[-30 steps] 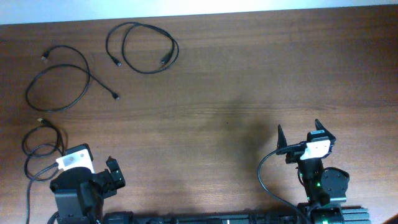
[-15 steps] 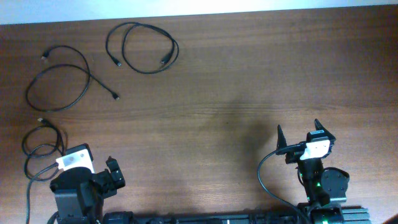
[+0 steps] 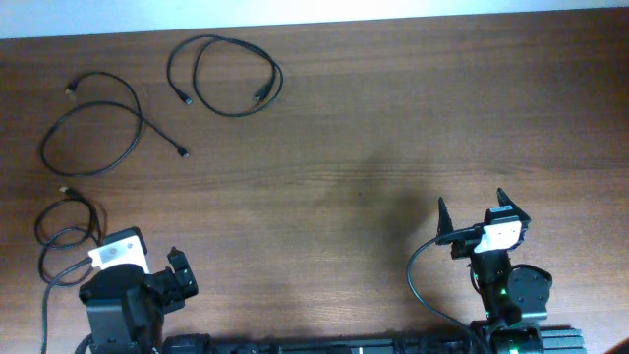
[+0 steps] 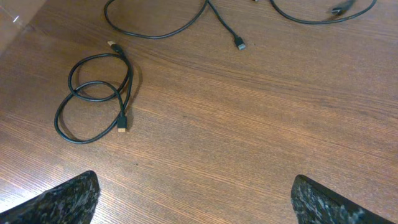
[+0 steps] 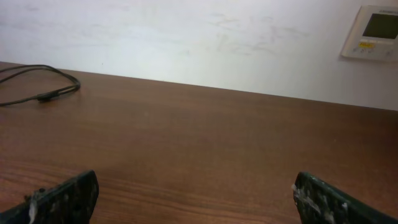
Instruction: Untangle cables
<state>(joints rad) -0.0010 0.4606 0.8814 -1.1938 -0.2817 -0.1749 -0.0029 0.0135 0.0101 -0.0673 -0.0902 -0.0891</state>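
Three thin black cables lie apart on the left of the wooden table. One forms a loop [image 3: 236,114] at the far edge, one a wide curve [image 3: 144,118] at the left, and one a small coil [image 3: 44,211] near the left arm. The left wrist view has the coil [image 4: 129,81] ahead on the left, the curved cable [image 4: 155,36] and the loop [image 4: 311,20] along the top. My left gripper [image 3: 183,273] [image 4: 196,199] is open over bare wood. My right gripper [image 3: 472,211] [image 5: 198,199] is open too, far from the cables. A stretch of cable [image 5: 43,96] lies at its far left.
The table's far edge [image 3: 393,22] meets a white wall. A wall control panel [image 5: 373,31] hangs at the upper right of the right wrist view. Thick black arm wires [image 3: 418,280] curl beside the right arm's base.
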